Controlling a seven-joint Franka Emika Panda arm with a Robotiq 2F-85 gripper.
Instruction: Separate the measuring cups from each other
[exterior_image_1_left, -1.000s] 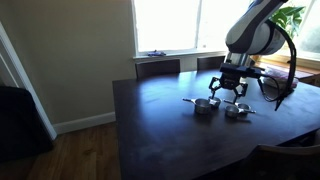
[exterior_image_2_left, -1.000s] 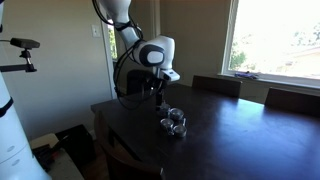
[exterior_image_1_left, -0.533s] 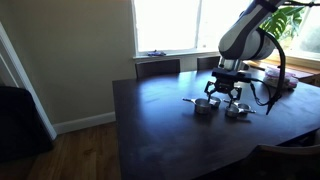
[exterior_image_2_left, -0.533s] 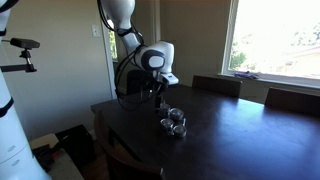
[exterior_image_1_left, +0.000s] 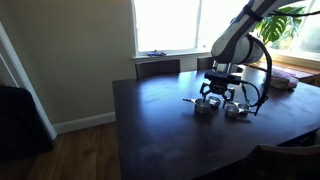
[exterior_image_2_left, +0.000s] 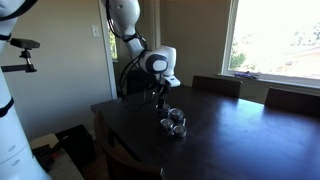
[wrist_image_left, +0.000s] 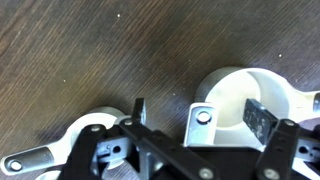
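About four small shiny silver measuring cups lie on the dark wooden table (exterior_image_1_left: 160, 110), one (exterior_image_1_left: 203, 105) beside another; in an exterior view they appear as one cluster (exterior_image_2_left: 175, 122). My gripper (exterior_image_1_left: 219, 93) hangs low just above them, also seen in an exterior view (exterior_image_2_left: 160, 96). In the wrist view the open gripper (wrist_image_left: 198, 112) straddles the flat handle end (wrist_image_left: 205, 120) of one bright round cup (wrist_image_left: 245, 90), without touching it. A second cup (wrist_image_left: 95, 128) with its handle pointing left lies beside the left finger.
Chair backs stand at the table's far edge (exterior_image_1_left: 158, 67) and in an exterior view (exterior_image_2_left: 215, 85). A windowsill with small items (exterior_image_1_left: 155, 53) and a plant (exterior_image_1_left: 285, 25) are behind. A camera stand (exterior_image_2_left: 22, 55) is beside the table.
The gripper has moved left and lower, from above the farther cups to right over the cluster. The cups have not moved.
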